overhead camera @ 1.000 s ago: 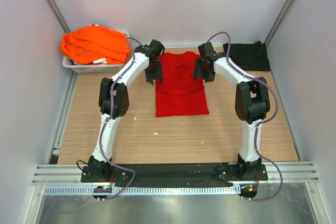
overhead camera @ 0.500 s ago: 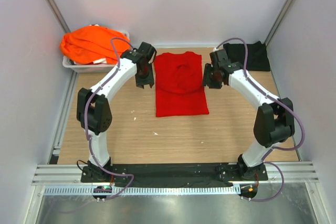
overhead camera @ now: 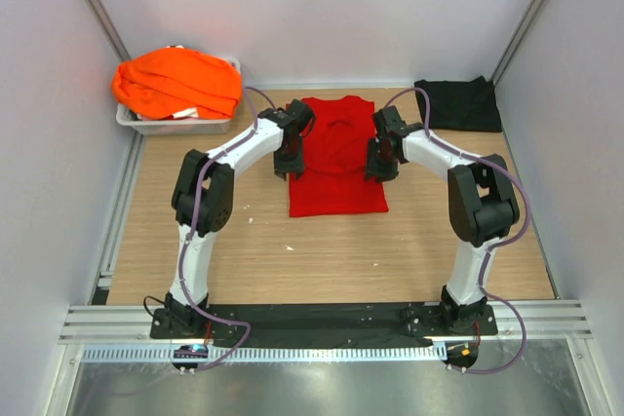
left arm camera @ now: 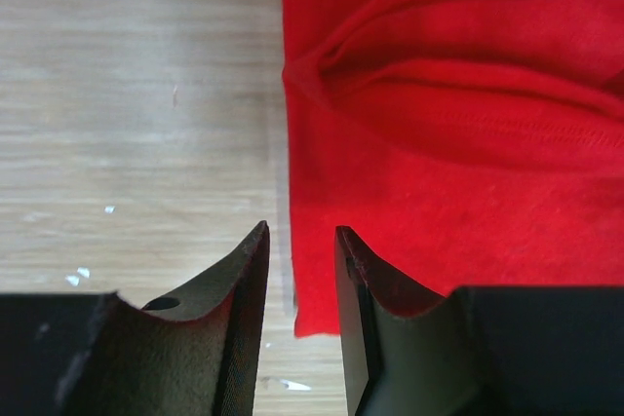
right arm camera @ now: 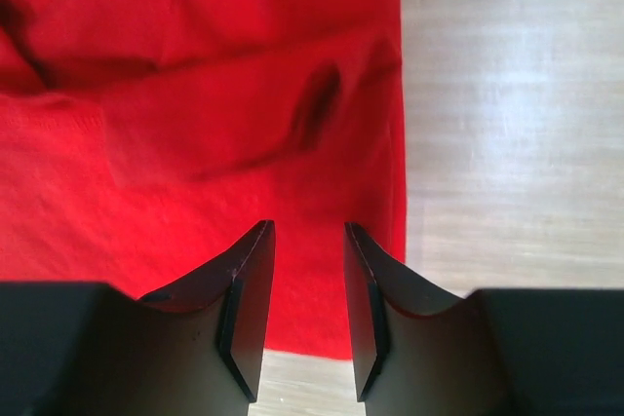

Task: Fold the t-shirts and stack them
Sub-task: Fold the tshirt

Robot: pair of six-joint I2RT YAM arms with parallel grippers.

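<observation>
I see the wooden table (overhead camera: pixel 230 262) bare outward of both grippers. The red t-shirt (overhead camera: pixel 336 168) lies flat between them. Its left edge runs under the narrow gap of the left gripper (left arm camera: pixel 297 270). Its right edge lies just outside the right gripper (right arm camera: pixel 309 260). Both are slightly parted and hold nothing.

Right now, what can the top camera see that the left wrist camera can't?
Only the top view shows the orange t-shirts in the grey tray, the black t-shirt and the right pincer. Only the left wrist view shows the left pincer open, straddling the cloth's edge. Both show the red t-shirt on the table.
</observation>
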